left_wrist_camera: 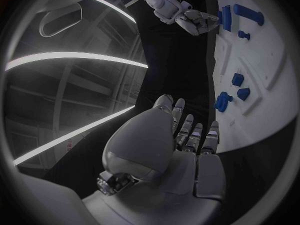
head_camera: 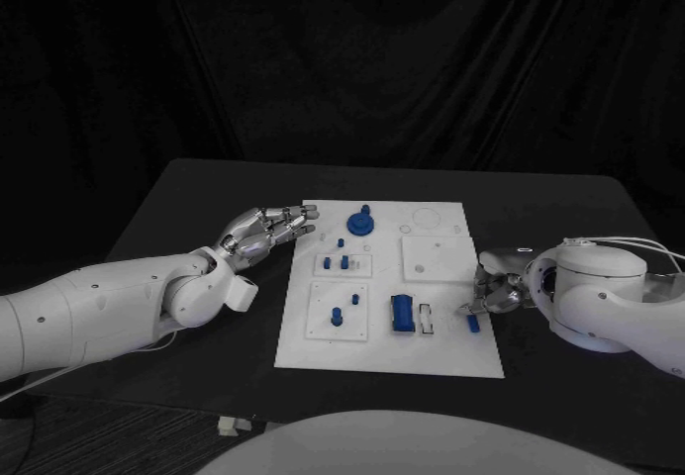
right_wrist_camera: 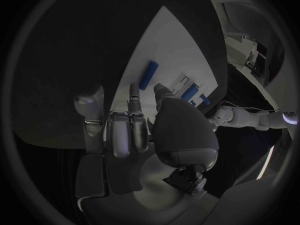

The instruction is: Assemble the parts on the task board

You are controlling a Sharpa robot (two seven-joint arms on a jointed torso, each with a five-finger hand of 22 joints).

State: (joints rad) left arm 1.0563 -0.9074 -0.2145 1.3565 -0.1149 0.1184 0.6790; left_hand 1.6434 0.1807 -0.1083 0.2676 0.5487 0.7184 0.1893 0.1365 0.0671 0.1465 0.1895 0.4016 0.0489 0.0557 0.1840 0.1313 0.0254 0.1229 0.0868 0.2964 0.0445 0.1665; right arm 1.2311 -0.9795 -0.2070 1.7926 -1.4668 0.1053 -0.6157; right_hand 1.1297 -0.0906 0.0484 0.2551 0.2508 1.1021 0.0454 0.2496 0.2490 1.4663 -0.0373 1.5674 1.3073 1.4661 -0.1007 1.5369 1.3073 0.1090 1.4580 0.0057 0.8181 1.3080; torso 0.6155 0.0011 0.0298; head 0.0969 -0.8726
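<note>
left hand (head_camera: 265, 234) hovers at the task board's (head_camera: 429, 351) far left corner, fingers apart, empty; right hand (head_camera: 495, 295) hovers empty over a small blue part (head_camera: 472, 321) at its right edge.

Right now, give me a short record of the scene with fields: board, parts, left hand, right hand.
board: white task board, flat in the middle of the black table
parts: small blue parts spread over the board, one round part at its far edge
left hand: left hand beside the board's far left corner, holding nothing
right hand: right hand at the board's right edge, holding nothing
</note>
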